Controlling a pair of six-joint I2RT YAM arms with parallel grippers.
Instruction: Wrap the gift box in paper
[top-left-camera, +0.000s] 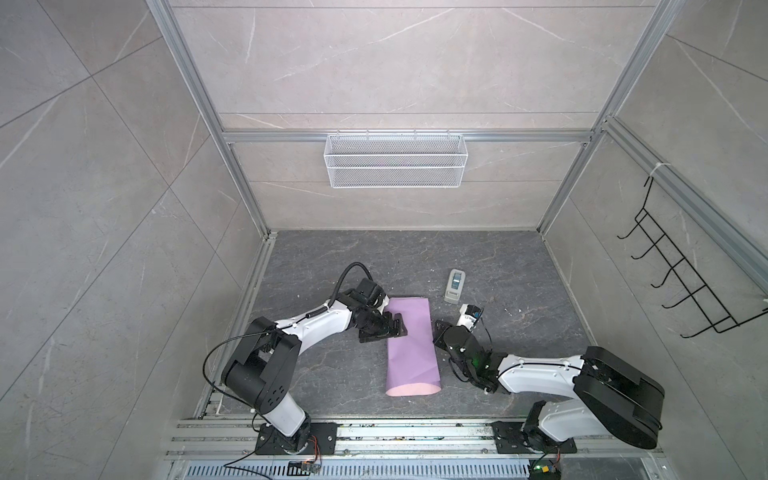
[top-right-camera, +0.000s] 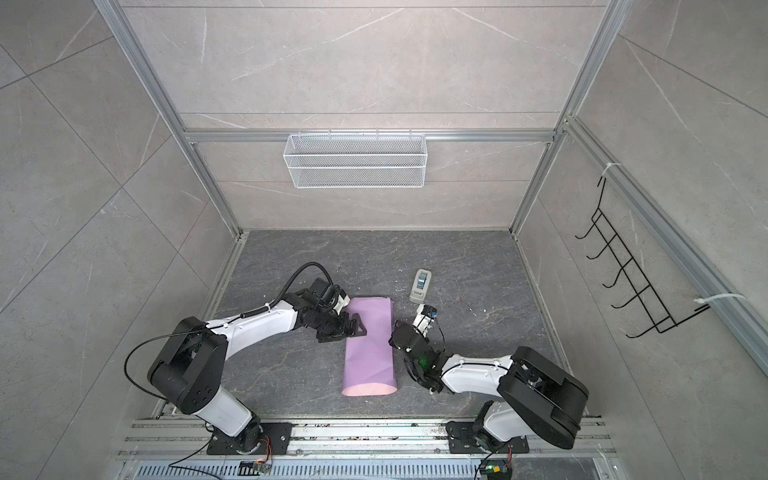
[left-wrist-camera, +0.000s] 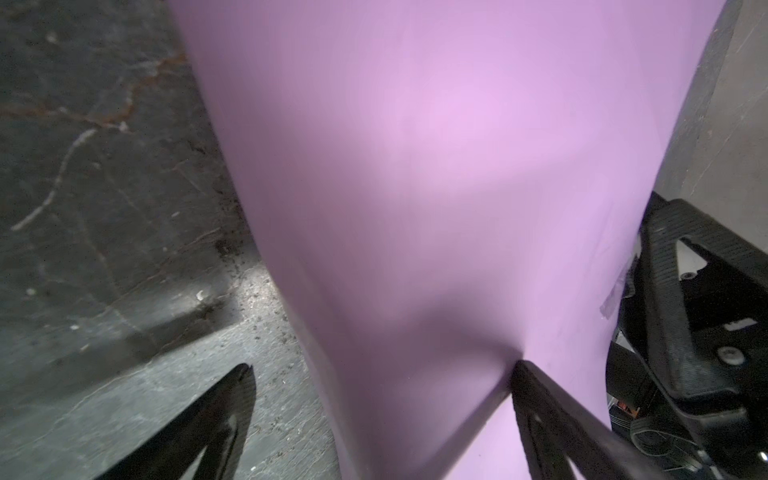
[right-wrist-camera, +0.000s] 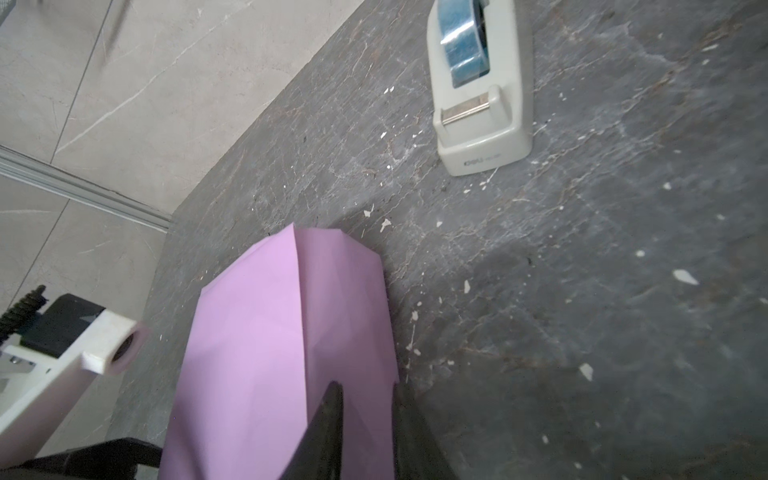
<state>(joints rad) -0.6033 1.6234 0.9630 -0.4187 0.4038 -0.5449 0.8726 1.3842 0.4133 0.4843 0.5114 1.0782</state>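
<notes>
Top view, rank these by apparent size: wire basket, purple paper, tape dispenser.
1. wire basket, widest, though it hangs higher on the wall, so nearness to the camera may inflate it.
2. paper.
3. tape dispenser, clearly smallest.

The paper (top-left-camera: 409, 340) is matt lilac, faintly creased; the tabletop (top-left-camera: 519, 266) looks like dull veined stone; the tape dispenser (right-wrist-camera: 484, 124), smooth grey plastic.

Both top views are looking steeply down from high overhead, taking in the whole tabletop (top-left-camera: 498, 257) and the back wall (top-left-camera: 395, 62), sharing nearly everything. The left wrist camera is peering at the paper (left-wrist-camera: 415, 166) from very close. The right wrist camera is looking from slightly farther, sharing that paper and adding the tape dispenser (right-wrist-camera: 482, 124).
</notes>
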